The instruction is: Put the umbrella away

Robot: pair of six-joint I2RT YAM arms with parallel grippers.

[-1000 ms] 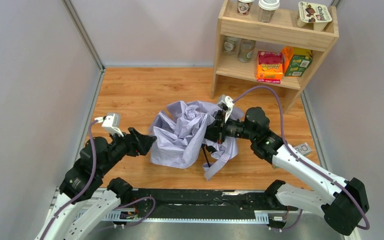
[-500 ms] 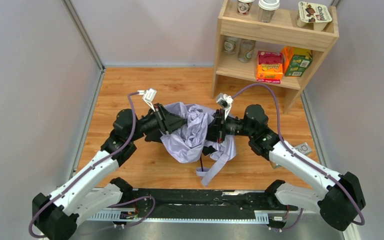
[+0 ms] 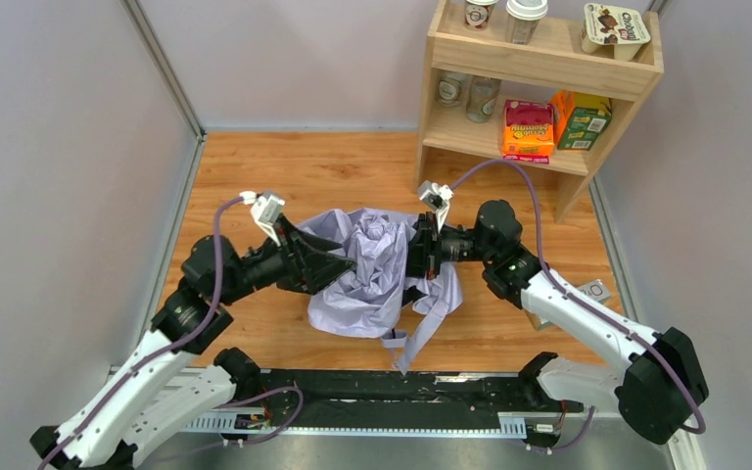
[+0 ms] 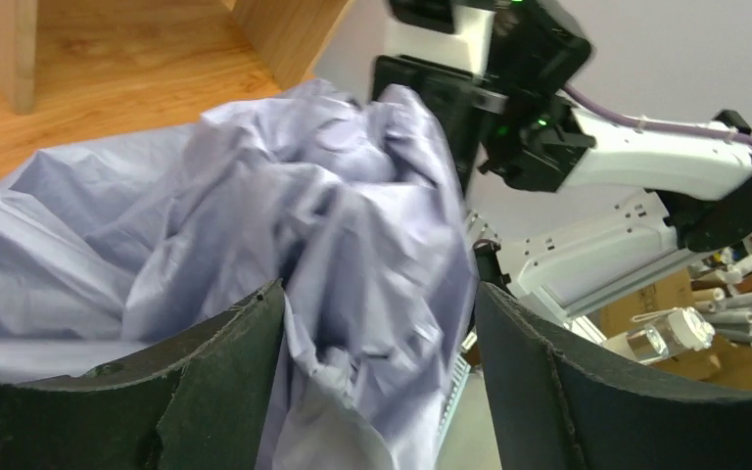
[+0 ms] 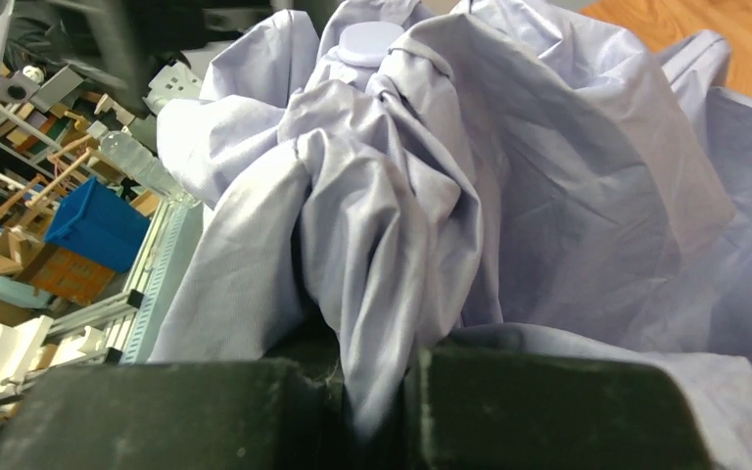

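Umbrella (image 3: 367, 279) | right pincer (image 5: 372, 367) pinching it | left pincer (image 4: 380, 299) wide apart, straddling it

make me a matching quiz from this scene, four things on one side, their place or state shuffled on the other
1 umbrella
2 left pincer
3 right pincer
4 orange box

a on the lower level of the shelf
b jaws apart, fabric between them
c crumpled between the two arms
d clamped shut on a fabric fold

Pairs: 1-c, 2-b, 3-d, 4-a
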